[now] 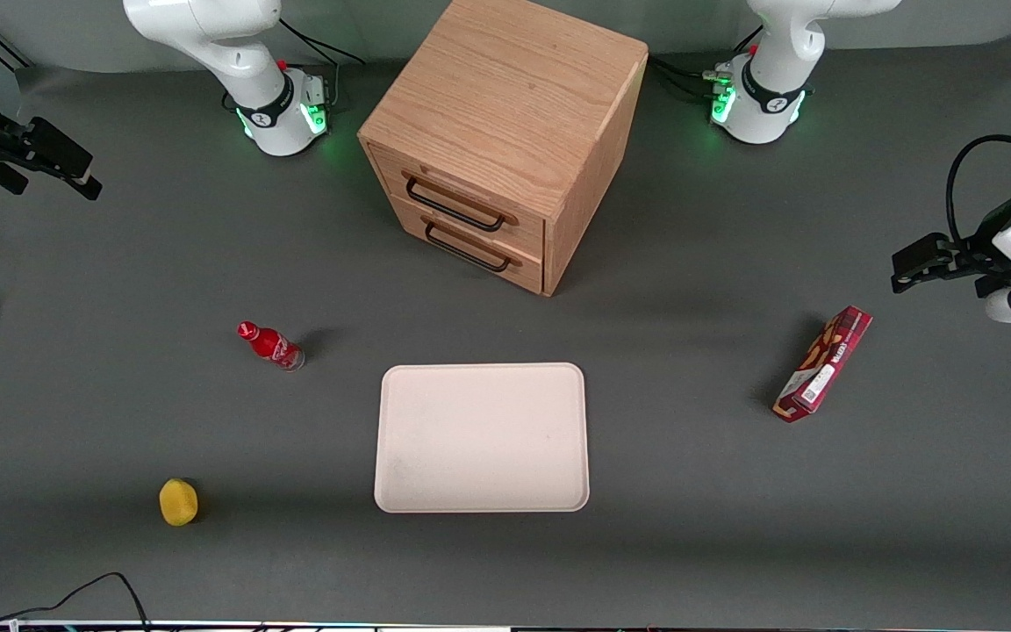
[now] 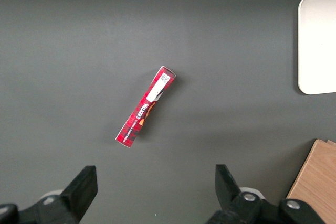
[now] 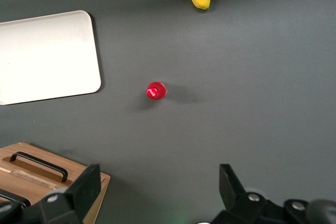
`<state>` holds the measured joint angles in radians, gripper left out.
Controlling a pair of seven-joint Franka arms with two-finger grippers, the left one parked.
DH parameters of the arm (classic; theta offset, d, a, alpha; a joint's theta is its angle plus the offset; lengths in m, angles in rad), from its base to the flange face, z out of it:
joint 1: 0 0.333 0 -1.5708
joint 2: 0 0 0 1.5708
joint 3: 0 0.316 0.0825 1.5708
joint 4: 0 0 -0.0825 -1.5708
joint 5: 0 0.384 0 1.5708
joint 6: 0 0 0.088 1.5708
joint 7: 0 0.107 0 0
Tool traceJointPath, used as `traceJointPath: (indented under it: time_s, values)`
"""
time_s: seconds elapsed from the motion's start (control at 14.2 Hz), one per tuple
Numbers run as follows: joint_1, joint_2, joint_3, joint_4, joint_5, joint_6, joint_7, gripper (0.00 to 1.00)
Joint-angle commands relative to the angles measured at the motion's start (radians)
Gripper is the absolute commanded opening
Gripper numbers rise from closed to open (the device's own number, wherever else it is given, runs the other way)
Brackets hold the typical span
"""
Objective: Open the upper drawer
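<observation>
Nearest the front camera, a yellow lemon [image 1: 178, 502] lies on the dark grey bench [image 1: 734, 527] toward the working arm's end. A pale, empty tray [image 1: 482, 437] sits mid-bench, a little farther off. Farther again, a small red bottle [image 1: 271, 345] stands between lemon and cabinet, and a red box [image 1: 823, 363] stands on edge toward the parked arm's end.

Farther still stands the oak cabinet [image 1: 514, 96], turned at an angle, with two drawer fronts stacked on its near face. The upper drawer [image 1: 462, 198] is a light-oak panel just under the cabinet top, carrying a long black wire bar handle [image 1: 455, 209] that runs along most of its width. It sits flush with the cabinet face, shut, directly above the matching lower drawer [image 1: 470, 243].

The tool [image 1: 40, 171] hangs above the bench at the working arm's end, well apart from the cabinet, its two black fingers [image 3: 86, 184] spread wide and holding nothing.
</observation>
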<state>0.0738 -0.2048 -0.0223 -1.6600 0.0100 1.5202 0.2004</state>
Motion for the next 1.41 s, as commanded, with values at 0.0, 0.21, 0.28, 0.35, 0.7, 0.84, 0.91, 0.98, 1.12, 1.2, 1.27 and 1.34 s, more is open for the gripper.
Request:
traceJointPath:
  time_s: [0.0,0.21,0.28,0.35,0.7,0.84,0.91,0.98,1.12,1.2,1.27,1.34]
  values:
    - [0.011,0.005,-0.007,0.023,-0.019,-0.035,0.016,1.0]
    - [0.011,0.013,-0.007,0.042,-0.022,-0.074,0.033,1.0]
    - [0.006,0.013,-0.01,0.042,-0.019,-0.075,0.021,1.0]
    - [0.006,0.012,-0.01,0.042,-0.021,-0.077,0.033,1.0]
    - [0.017,0.01,0.033,0.063,0.016,-0.147,0.02,1.0]
    - [0.017,0.021,0.113,0.077,0.039,-0.147,0.028,1.0]
    - [0.017,0.04,0.137,0.097,0.062,-0.141,0.022,1.0]
    - [0.018,0.071,0.166,0.133,0.109,-0.141,0.017,1.0]
    - [0.021,0.148,0.257,0.202,0.139,-0.141,0.01,1.0]
    - [0.021,0.169,0.303,0.21,0.154,-0.138,-0.037,1.0]
    - [0.021,0.189,0.332,0.212,0.163,-0.129,-0.102,1.0]
    - [0.021,0.212,0.355,0.212,0.174,-0.111,-0.148,1.0]
